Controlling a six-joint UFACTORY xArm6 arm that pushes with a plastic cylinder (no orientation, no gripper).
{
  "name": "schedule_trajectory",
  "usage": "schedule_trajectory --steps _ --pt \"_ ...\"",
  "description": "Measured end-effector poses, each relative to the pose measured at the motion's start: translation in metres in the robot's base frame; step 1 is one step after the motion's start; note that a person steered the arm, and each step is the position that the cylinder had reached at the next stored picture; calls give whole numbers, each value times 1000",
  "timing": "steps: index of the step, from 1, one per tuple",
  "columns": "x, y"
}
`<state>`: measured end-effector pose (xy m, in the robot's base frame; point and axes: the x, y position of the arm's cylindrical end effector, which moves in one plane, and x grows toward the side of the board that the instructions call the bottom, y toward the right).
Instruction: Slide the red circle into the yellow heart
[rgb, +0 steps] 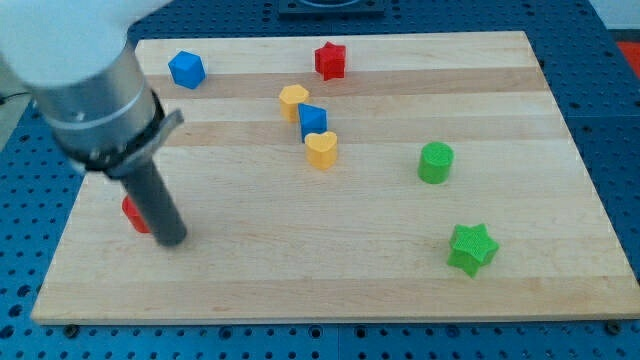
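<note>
A: Green star (472, 248), lower right. Red circle (134, 213) sat left, touching the tip (173, 240), rod half hiding it.

B: Yellow heart (321, 149) well apart, centre. No fingers fitted. Risk: the circle slipping past an off-centre push.

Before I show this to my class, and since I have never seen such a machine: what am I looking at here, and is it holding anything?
This is one camera picture of a robot arm above a wooden board. The arm has no hand, only a straight dark rod; my tip slides on the board and pushes blocks. Nothing is held.

The tip stands near the view's left, right beside the red circle, which the rod partly hides. That block should go to the yellow heart near the middle. Above the heart lie a blue block and another yellow block. Near the view's top are a blue block and a red star. On the right are a green cylinder and a green star.
</note>
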<state>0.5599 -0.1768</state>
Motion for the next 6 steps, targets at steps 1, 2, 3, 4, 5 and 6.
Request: schedule_trajectory --steps 1,2,3,4,5,6 --pt "15 -53" --pt "-27 -66" --pt "-35 -31" --pt "-59 -22" --pt "-90 -19" --pt "-94 44"
